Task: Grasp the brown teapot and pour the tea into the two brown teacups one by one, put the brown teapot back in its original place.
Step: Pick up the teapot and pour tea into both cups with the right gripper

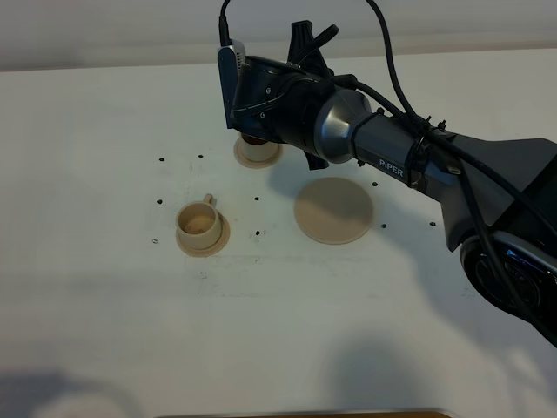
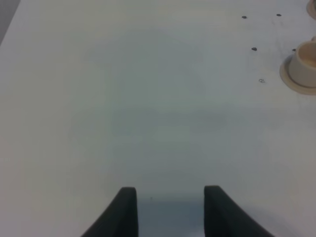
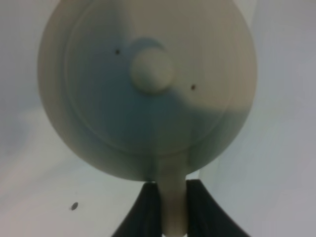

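The brown teapot [image 3: 148, 89] fills the right wrist view, its lid and knob facing the camera. My right gripper [image 3: 173, 190] is shut on its loop handle. In the exterior view my right arm [image 1: 348, 131] reaches across above the far teacup [image 1: 258, 151], and its wrist hides the teapot. The near teacup [image 1: 200, 223] stands on its small saucer at the left and also shows at the edge of the left wrist view [image 2: 303, 64]. The wide round saucer [image 1: 333, 210] lies bare. My left gripper [image 2: 170, 190] hovers over bare table, fingers apart, holding nothing.
Small black marks [image 1: 162, 160] dot the white table [image 1: 104, 305] around the cups and saucer. The right arm's cables [image 1: 392, 70] loop above its wrist. A dark strip shows at the table's front edge [image 1: 305, 414].
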Controlling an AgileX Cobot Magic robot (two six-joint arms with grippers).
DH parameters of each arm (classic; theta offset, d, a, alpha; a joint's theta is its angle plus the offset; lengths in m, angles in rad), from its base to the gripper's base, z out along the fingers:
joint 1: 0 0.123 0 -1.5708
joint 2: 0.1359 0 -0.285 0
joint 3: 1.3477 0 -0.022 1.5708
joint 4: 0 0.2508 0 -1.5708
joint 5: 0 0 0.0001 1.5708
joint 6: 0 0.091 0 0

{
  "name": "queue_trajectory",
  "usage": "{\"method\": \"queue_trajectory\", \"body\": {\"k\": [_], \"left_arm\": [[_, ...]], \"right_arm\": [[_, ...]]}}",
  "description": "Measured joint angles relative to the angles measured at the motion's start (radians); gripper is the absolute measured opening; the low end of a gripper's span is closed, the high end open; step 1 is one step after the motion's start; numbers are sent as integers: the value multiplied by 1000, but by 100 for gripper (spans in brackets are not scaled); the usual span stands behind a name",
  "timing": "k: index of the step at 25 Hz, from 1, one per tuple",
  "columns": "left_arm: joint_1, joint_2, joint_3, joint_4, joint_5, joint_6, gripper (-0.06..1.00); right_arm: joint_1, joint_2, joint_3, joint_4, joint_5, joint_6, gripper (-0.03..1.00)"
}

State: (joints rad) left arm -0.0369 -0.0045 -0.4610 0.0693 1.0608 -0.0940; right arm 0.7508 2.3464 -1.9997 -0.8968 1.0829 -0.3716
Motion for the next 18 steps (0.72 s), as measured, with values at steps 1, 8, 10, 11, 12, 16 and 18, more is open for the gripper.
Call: {"method": "queue_trajectory", "body": {"k": [1, 8, 10, 11, 12, 16, 18], "left_arm": [[0, 0, 0, 0, 0, 0, 31], [0, 0, 0, 0, 0, 1, 31], [0, 0, 0, 0, 0, 1, 31], [0, 0, 0, 0, 0, 1, 31], [0, 0, 0, 0, 0, 1, 31], [0, 0, 0, 0, 0, 1, 31], [0, 0, 0, 0, 0, 1, 31]], "right_arm": [[0, 0, 0, -2, -1, 0, 12], [0, 0, 0, -17, -4, 0, 12], [0, 0, 0, -18, -4, 0, 12], [0, 0, 0, -19, -4, 0, 12], [0, 0, 0, -19, -4, 0, 12], [0, 0, 0, -22, -4, -2, 12], [0, 0, 0, -25, -4, -4, 12]]}}
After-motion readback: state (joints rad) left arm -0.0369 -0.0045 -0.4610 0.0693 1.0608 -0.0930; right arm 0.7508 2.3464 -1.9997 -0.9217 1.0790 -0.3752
